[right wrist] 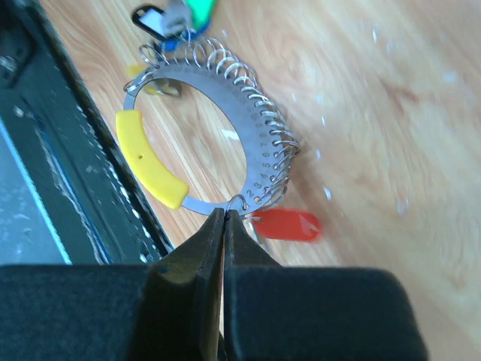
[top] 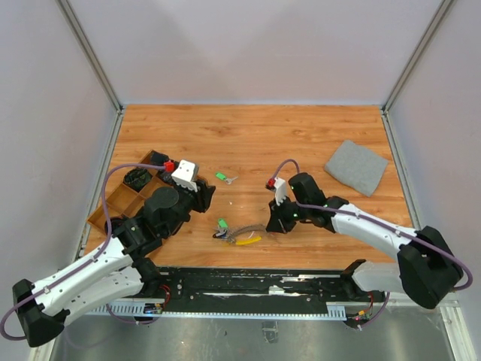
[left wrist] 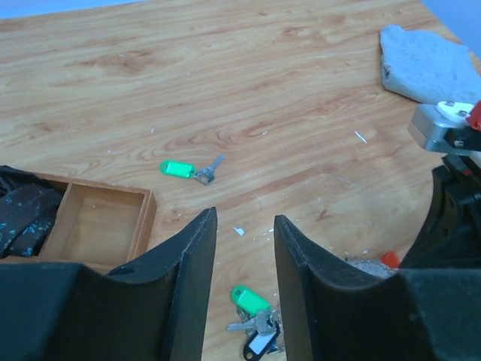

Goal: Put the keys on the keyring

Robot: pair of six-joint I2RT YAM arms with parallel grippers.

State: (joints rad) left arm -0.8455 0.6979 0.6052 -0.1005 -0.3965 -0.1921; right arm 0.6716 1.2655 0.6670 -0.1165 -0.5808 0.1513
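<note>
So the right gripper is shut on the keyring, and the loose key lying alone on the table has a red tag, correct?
Not red: the left wrist view shows the loose key lying alone has a green tag. The right gripper is shut on the keyring, as said.

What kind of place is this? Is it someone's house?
Probably a robot lab booth, not a house: two robot arms bolted by a wooden table, plain walls on metal posts around it.

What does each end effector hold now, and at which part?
The right end effector is shut on the keyring, pinching its metal band at the near edge, beside the yellow sleeve. The left end effector is open and holds nothing.
</note>
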